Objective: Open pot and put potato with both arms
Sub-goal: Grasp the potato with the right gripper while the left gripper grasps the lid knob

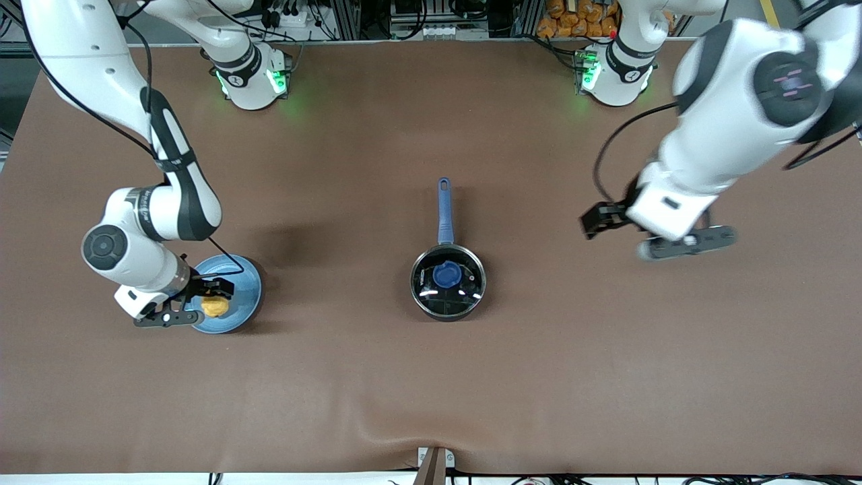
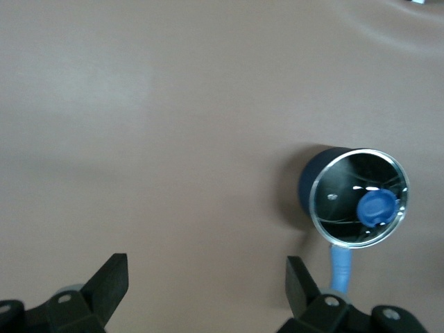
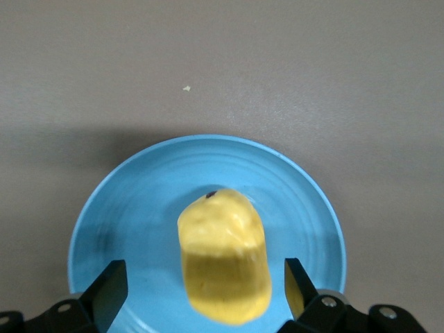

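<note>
Right gripper (image 3: 201, 295) spread astride potato (image 3: 222, 263) (clear in wrist view); left gripper (image 2: 207, 288) spread.

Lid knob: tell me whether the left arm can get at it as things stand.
Probably yes. The left gripper hangs open over bare table toward the left arm's end, and nothing lies between it and the lid knob on the pot.

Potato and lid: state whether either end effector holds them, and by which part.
Nothing is held. The right end effector is open astride the potato on the plate; the left end effector is open over bare table, the lid on the pot.
</note>
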Controlling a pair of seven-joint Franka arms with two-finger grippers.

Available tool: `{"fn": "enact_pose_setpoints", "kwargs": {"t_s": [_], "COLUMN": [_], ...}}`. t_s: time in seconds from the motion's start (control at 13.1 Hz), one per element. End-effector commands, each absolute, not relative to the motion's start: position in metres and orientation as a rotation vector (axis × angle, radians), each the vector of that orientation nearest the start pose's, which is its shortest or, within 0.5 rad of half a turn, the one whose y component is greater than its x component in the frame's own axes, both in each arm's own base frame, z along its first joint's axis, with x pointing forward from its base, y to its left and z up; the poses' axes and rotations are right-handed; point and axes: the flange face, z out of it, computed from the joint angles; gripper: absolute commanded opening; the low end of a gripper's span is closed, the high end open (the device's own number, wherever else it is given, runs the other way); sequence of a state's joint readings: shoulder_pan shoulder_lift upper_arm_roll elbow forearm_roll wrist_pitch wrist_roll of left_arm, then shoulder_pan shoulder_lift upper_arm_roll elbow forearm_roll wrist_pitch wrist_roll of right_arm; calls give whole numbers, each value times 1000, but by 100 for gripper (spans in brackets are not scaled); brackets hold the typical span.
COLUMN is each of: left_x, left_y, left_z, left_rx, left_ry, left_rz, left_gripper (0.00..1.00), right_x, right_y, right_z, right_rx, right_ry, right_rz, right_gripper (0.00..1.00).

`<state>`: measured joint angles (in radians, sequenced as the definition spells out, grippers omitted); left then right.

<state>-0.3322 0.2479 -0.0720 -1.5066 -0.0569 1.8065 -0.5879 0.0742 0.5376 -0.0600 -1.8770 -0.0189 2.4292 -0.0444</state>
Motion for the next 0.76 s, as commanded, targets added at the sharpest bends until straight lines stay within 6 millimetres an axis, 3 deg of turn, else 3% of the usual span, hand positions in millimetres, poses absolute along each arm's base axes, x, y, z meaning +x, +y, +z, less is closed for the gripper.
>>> {"fn": "enact_pose_setpoints", "kwargs": {"t_s": [0.0,0.15,0.31,0.38,0.46,0.61,0.69], "left_x": [593,584,573,566,558,550,547], "left_y": [-311,-362,-408,-430,-449,-472,-484], "left_z": [502,468,435,421,411,388,370], "left_rx": [-3186,-3135,-3113,-3120,-3130,-3146,-3156], "left_ry": [-410,-411,-398,-389,-371,-347,-331], "left_rz": [-100,-112,-141,-152,-159,-170,-178], "left_gripper": [100,100,100,100,100,100,100], "right_x": [639,639,639,640,642,647,647], "right_y": [10,14,10,9,6,-11,-15], "right_z": [206,191,191,192,196,201,202], "right_rx": [-3183,-3183,-3186,-3180,-3164,-3164,-3164], "right_ry": [-167,-179,-197,-335,-477,-471,-457], "right_rz": [-50,-55,-55,-46,-49,-66,-71], "right_gripper": [100,100,100,54,30,5,0]}}
